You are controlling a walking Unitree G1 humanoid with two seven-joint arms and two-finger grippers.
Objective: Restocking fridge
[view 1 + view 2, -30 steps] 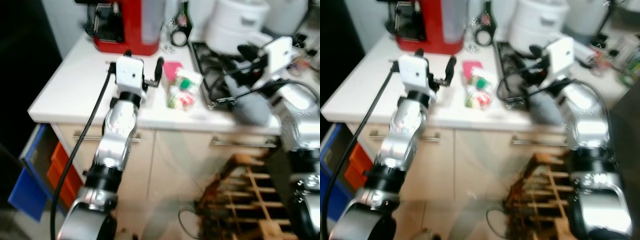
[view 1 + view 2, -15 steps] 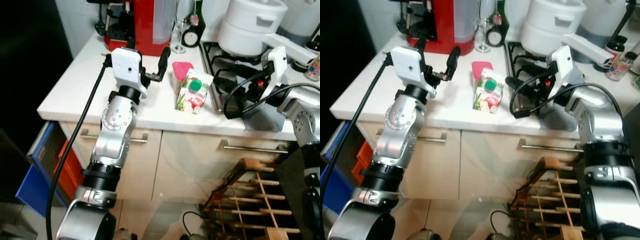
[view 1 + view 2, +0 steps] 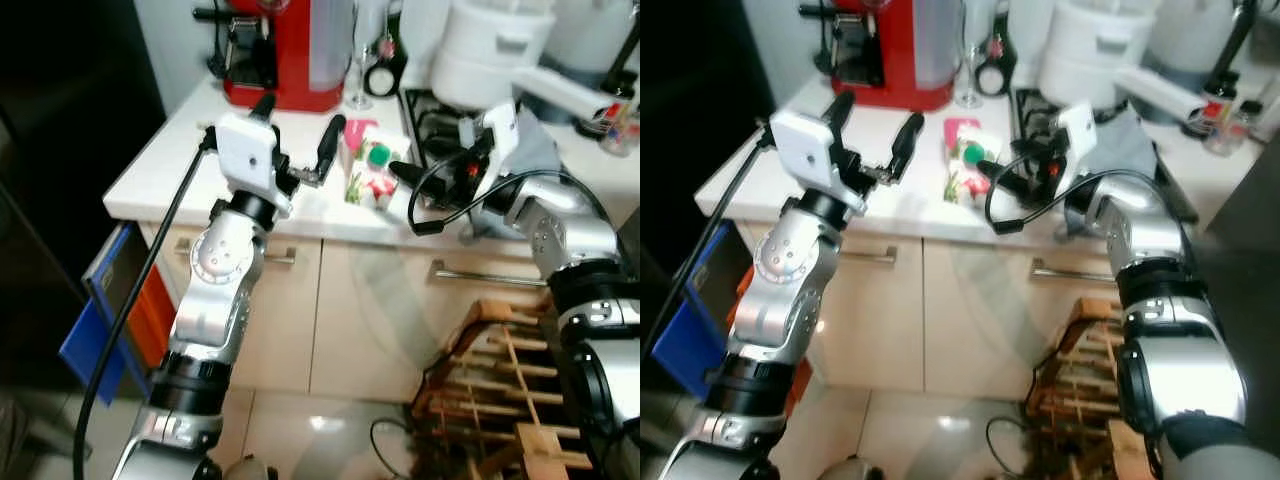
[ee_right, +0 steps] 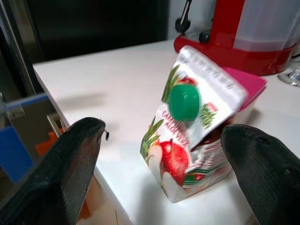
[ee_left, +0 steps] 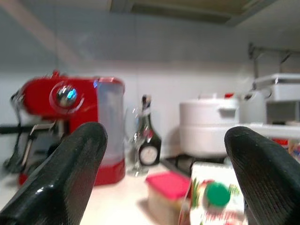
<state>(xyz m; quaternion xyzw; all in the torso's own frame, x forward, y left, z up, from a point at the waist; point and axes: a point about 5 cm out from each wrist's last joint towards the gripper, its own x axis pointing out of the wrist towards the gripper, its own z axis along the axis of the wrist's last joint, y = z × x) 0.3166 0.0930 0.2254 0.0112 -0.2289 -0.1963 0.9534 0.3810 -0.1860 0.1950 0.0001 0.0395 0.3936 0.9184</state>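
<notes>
On the white surface (image 3: 180, 160), near its front edge, the juice carton (image 3: 371, 176) with a green cap stands upright and untouched, just in front of a pink-lidded container (image 3: 352, 137). The right gripper (image 4: 164, 154) is released, its fingers spread wide either side of the carton and not yet touching it. The left gripper (image 3: 297, 126) hovers just beside the carton, likewise released and empty. A red coffee machine (image 3: 290, 50) and a white pot (image 3: 490, 45) stand farther back. Assessment: restocking is at its opening stage; the carton has yet to be grasped, lifted and carried to the fridge.
</notes>
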